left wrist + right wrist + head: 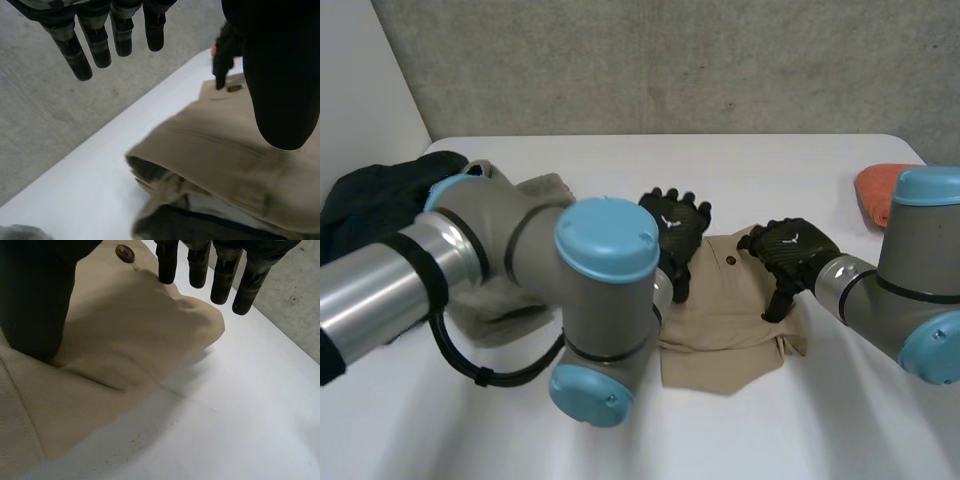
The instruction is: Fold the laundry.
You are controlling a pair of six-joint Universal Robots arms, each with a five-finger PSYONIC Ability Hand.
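Beige garment lies part-folded mid table, under both hands. Left hand hovers at far left corner, fingers straight, holding nothing. Right hand at far right corner near button, fingers straight, empty; thumb over cloth, contact unclear. Likely step: grasp for next fold. Best done by pinching matching corners, catching all layers, lifting evenly, laying edge on edge, not dragging loose underlayer. Grey cloth, dark cloth, orange cloth lie aside
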